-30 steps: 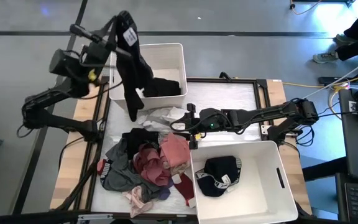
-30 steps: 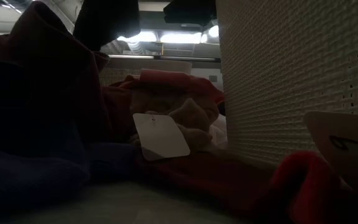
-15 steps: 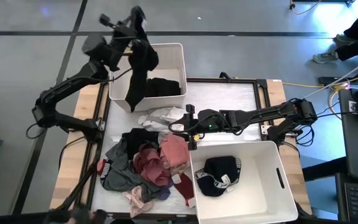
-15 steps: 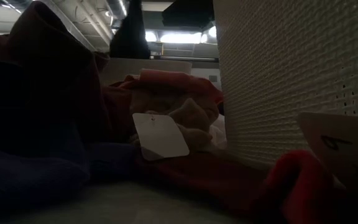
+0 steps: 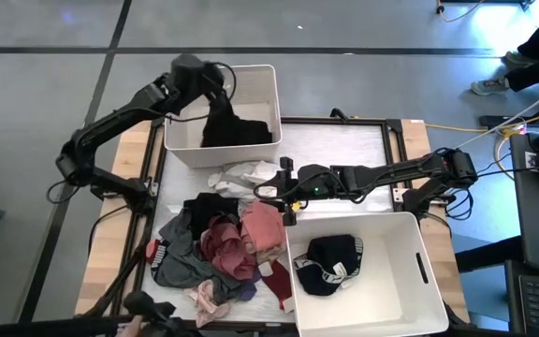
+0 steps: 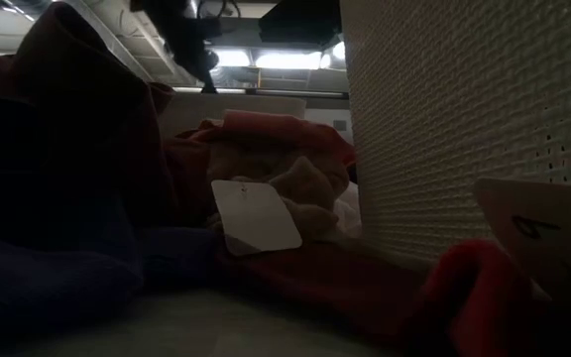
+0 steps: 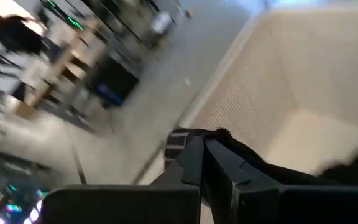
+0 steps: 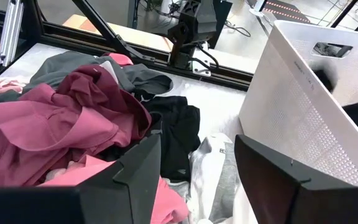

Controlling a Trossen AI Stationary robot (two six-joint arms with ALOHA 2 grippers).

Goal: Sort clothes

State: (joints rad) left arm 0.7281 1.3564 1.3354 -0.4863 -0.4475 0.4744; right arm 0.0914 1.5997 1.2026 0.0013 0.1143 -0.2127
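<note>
My left gripper (image 5: 212, 82) is over the far white bin (image 5: 251, 69), shut on a black garment (image 5: 225, 126) that hangs from it, its lower part among black clothes on the bin's floor. My right gripper (image 5: 268, 190) is open and empty, well above the pile's far right side, next to a white garment (image 5: 243, 174). The pile of clothes (image 5: 221, 245), maroon, pink, grey, black and beige, lies on the table's near left. In the right wrist view my right gripper (image 8: 197, 168) stands over pink (image 8: 73, 124), black (image 8: 176, 134) and white (image 8: 213, 158) garments. My left gripper pinches the black garment between its two fingers at an upper edge with a striped band (image 7: 176, 143). The fingers slant down into the bin from its left side. The garment hangs below them and its lower part (image 5: 232, 133) rests in the bin.
A second white bin (image 5: 410, 218) at the near right holds a black garment with a lettered band (image 5: 330, 264); its wall (image 6: 464, 129) fills the low view's right. A white tag (image 6: 256, 214) lies among the clothes. A person's legs show at the far right (image 5: 531, 47).
My left gripper has swung from above the far bin's left rim toward the table's right and gone down over the bin. The black garment, which hung long over the bin's left part, now hangs inside with its lower part on the bin's floor.
</note>
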